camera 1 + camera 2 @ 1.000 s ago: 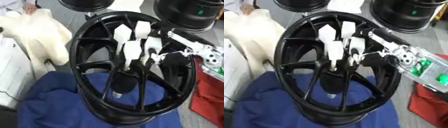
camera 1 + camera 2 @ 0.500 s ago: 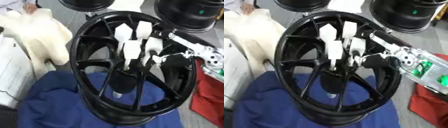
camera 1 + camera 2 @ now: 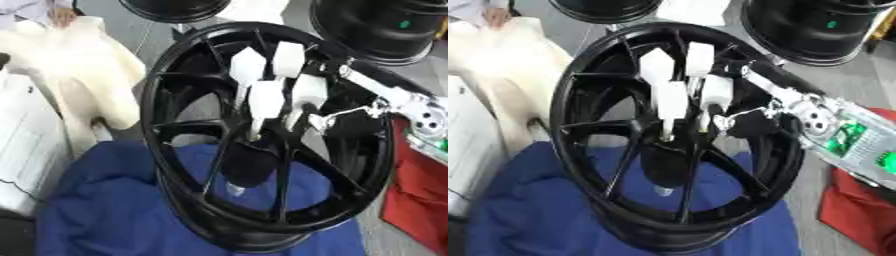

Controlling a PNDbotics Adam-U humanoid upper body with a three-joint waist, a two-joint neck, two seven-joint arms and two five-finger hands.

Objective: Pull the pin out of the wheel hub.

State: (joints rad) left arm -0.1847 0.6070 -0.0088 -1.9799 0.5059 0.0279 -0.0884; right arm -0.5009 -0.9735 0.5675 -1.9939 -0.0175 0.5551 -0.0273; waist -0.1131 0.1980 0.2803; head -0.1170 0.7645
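A black wheel hub (image 3: 262, 150) stands tilted mid-view on a blue cloth (image 3: 114, 210). At ten o'clock from it lies a cream foam form (image 3: 79, 65); two more black wheels (image 3: 824, 30) sit at twelve and one o'clock, and a red piece (image 3: 420, 200) at four o'clock. The right hand (image 3: 276, 87), white-fingered, comes in from three o'clock across the spokes, fingers pointing left at nine o'clock toward the hub's centre; whether they pinch anything cannot be told. Four large-headed white pins show around the centre, at and to the left of the fingertips.
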